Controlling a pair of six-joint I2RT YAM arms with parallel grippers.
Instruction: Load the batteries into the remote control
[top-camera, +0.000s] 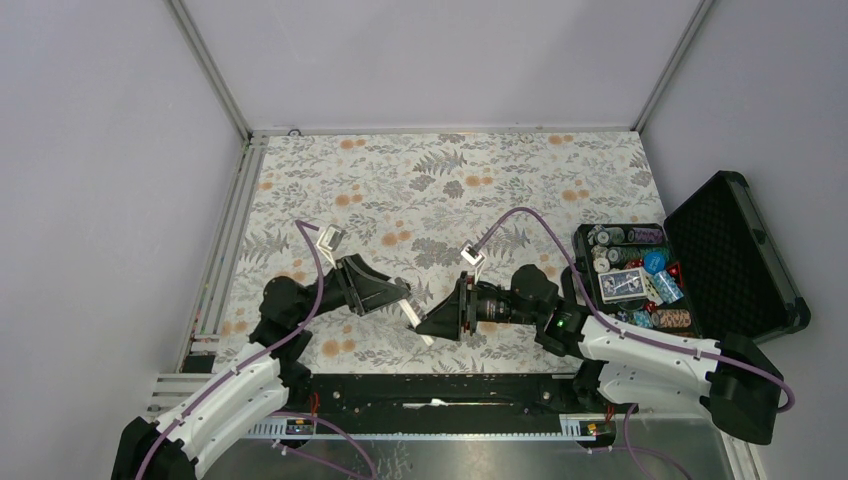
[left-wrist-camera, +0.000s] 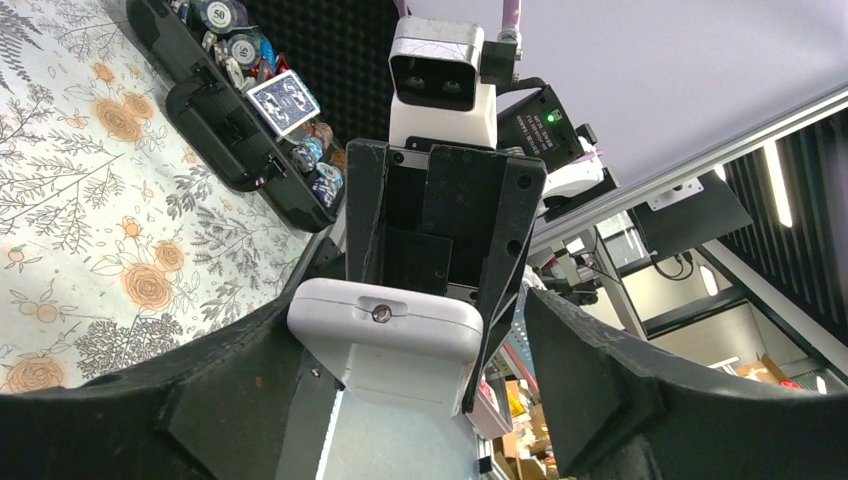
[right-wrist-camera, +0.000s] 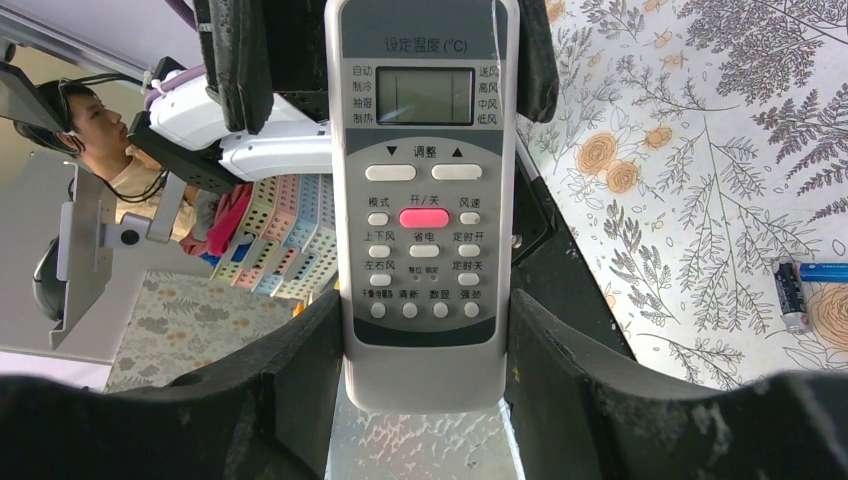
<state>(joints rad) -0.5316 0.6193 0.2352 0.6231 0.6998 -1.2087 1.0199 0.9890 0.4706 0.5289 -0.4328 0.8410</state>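
The right claw (right-wrist-camera: 425, 315) is clamping the white plastic oblong remote control (right-wrist-camera: 425, 150) by its lower end. Both black fingers are pressing on its long edges, and its grey screen and red button are facing the right wrist camera. The remote control's long axis is running straight out from this claw toward the left claw (left-wrist-camera: 408, 318), whose jaws are standing apart around the far end. In the left wrist view one finger is sitting just beside the plain white back while a gap is showing on the frame's right side, so it is bracketing, not gripping.

The two slim blue cylindrical batteries (right-wrist-camera: 803, 285) are lying side by side on the floral-patterned bench (right-wrist-camera: 700, 150), at the right edge of the right wrist frame. They are well apart from the remote control and neither claw is holding them. They are sitting level with the right claw's fingers, so the right arm is looking nearer to them. That arm is occupied with the remote control, though, so the left claw is, in my judgement, about to close on it, freeing the right one to fetch them.

Only the right wrist view is showing the batteries and the button face. Only the left wrist view is showing the back, with a small infrared emitter at its end — whether the battery cover is off, I cannot tell. The top view is showing both claws meeting at lower centre with a pale sliver between them, and I cannot make out the batteries there.
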